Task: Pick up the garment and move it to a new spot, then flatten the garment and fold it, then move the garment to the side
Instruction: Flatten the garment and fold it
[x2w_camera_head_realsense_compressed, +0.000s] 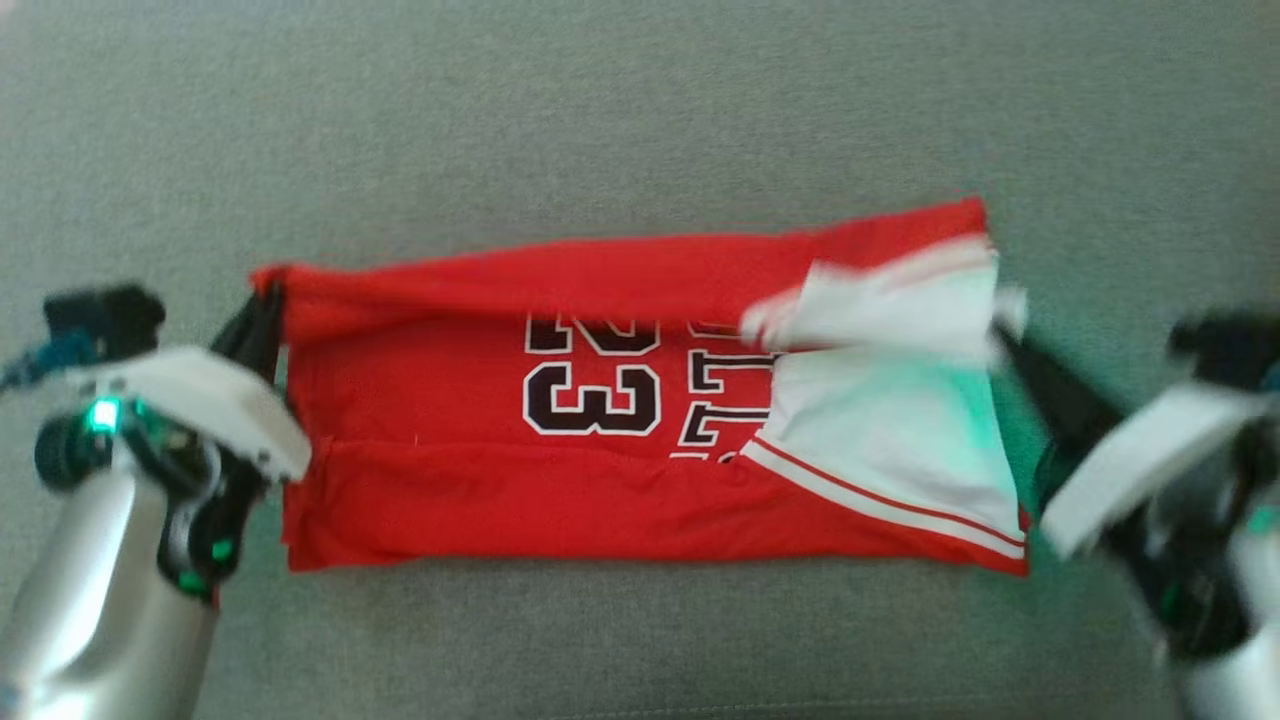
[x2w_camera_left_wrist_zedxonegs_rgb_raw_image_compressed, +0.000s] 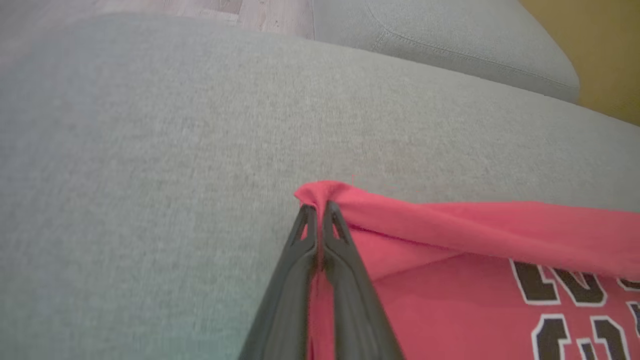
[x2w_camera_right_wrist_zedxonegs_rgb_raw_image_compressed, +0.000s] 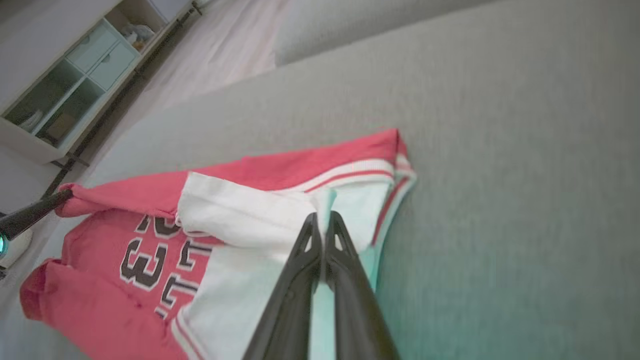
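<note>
Pinching both ends of a red jersey (x2w_camera_head_realsense_compressed: 430, 490) spread across a grey cushion (x2w_camera_head_realsense_compressed: 640, 110).
At the left, the left gripper (x2w_camera_head_realsense_compressed: 268, 300) is clamped on the jersey's far left corner, holding up a small fold; black lettering (x2w_camera_head_realsense_compressed: 592, 385) reading "23" sits mid-cloth; at the right, the right gripper (x2w_camera_head_realsense_compressed: 1002, 338) is closed on the edge of the blurred white panel (x2w_camera_head_realsense_compressed: 890, 430).

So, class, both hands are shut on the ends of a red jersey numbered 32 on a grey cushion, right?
No: the head view shows 23, not 32. The left hand and right hand are shut on the red jersey, on the grey cushion.
</note>
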